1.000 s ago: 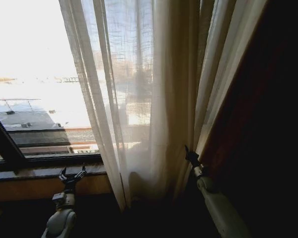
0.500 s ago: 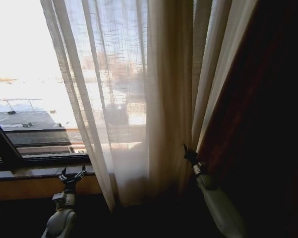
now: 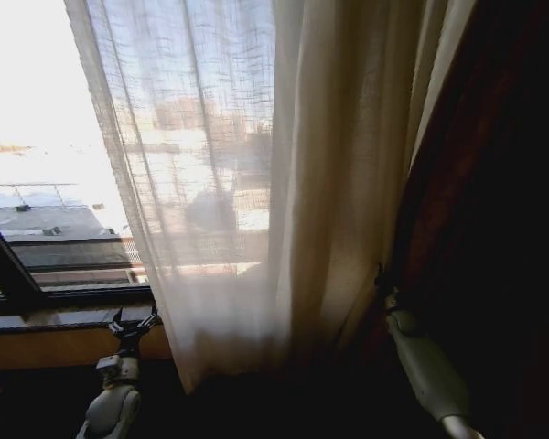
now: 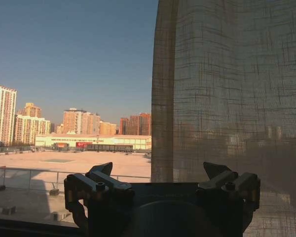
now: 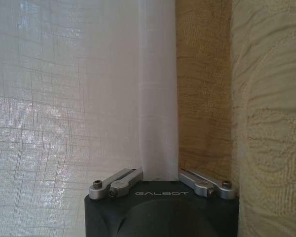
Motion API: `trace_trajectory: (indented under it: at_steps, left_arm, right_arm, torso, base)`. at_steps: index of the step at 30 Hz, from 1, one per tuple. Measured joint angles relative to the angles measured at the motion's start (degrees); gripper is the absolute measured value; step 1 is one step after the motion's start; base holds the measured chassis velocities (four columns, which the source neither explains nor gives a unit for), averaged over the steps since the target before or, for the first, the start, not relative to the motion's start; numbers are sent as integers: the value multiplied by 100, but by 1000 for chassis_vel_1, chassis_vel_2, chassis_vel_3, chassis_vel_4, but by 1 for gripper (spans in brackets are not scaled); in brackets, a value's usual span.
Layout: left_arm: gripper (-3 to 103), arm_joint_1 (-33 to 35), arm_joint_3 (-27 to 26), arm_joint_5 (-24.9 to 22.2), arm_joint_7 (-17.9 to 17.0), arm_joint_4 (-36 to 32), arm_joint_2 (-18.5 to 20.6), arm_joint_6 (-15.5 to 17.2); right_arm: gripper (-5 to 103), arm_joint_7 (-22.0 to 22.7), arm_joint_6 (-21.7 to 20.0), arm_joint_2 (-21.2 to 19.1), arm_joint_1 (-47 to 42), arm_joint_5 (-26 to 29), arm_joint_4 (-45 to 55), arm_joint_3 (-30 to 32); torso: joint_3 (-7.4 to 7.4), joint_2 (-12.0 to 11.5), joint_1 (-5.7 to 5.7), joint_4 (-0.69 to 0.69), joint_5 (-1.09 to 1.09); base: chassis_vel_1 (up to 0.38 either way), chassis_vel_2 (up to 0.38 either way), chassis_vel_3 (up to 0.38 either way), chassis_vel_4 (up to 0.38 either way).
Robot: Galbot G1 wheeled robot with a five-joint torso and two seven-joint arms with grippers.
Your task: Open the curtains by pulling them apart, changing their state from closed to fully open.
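The sheer cream curtain hangs in vertical pleats from the top of the head view down to near the floor, and the window glass to its left is uncovered. My right gripper is at the curtain's right edge, against the dark drape. In the right wrist view a narrow fold of the curtain runs down between the two close-set fingers of the right gripper, which is shut on it. My left gripper stands open and holds nothing, low by the window sill. The left wrist view shows this open gripper facing the curtain's free edge.
A dark brown drape takes up the right side; its gold patterned face lies beside the right gripper. A wooden sill and a dark window frame run along the lower left. The floor below is in shadow.
My right gripper has moved right, toward the dark drape. The curtain has spread wider and its free left edge has swung left. The left arm has not moved.
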Motion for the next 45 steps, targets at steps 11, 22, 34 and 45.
trace_trajectory:
  at_steps: [11, 22, 34, 45]
  left_arm:
    - [100, 0, 0, 0, 0, 0, 0, 0]
    - [100, 0, 0, 0, -1, 0, 0, 0]
    - [100, 0, 0, 0, -1, 0, 0, 0]
    - [100, 0, 0, 0, -1, 0, 0, 0]
  right_arm:
    - [-3, -349, 150, 29, -402, 194, 538, -94]
    - [35, -545, -294, 56, -1492, 769, 2111, -375]
    - [84, -347, -364, 83, -2547, 729, 3188, -111]
    - [100, -519, -282, 133, -2768, 590, 3355, 13]
  torso:
    - [0, 0, 0, 3, -2]
    - [0, 0, 0, 2, -1]
    - [-1, 0, 0, 1, -2]
    - [0, 0, 0, 2, -1]
  base:
    - [0, 0, 0, 0]
    - [0, 0, 0, 0]
    - [0, 0, 0, 0]
    - [0, 0, 0, 0]
